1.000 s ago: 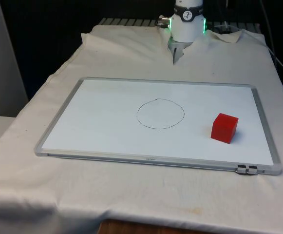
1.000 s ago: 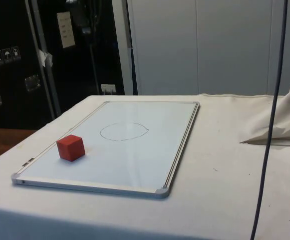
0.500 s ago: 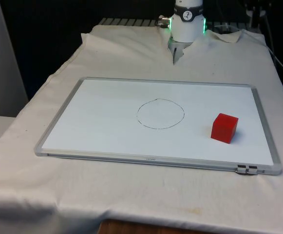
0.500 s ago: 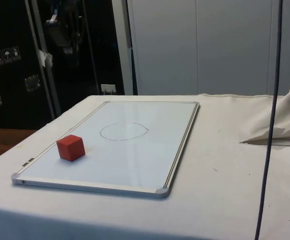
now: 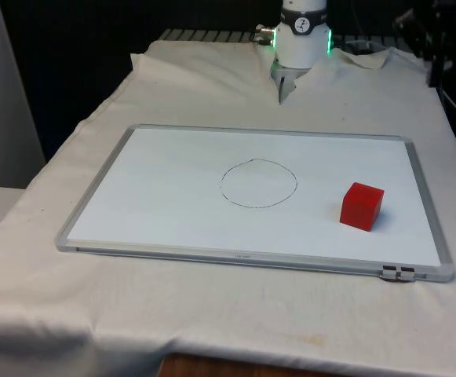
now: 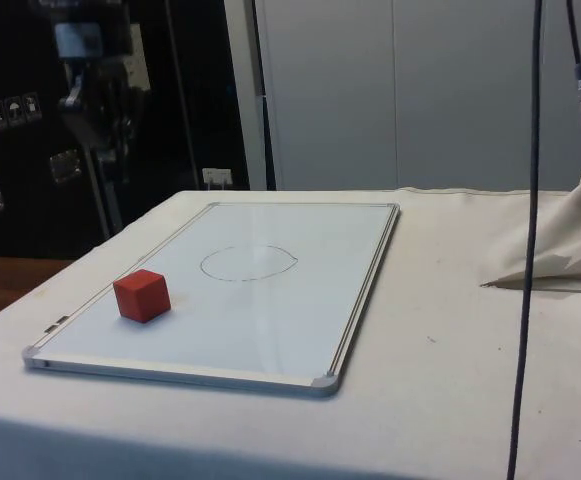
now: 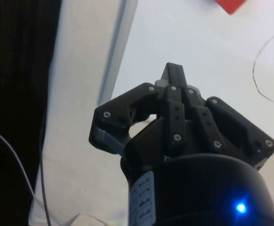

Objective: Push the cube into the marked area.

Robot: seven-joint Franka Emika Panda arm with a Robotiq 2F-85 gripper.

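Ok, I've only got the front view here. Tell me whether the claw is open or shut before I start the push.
Observer: Shut. In the wrist view the claw has its two fingers pressed together.
Operator: Give me its height over the table.
Observer: High. In the side view it hangs well above the red cube and touches nothing on the whiteboard.
Operator: Say what lies under it.
Observer: The wrist view looks down on the whiteboard's frame edge and the white cloth beside it, with a corner of the cube and part of the drawn circle beyond.
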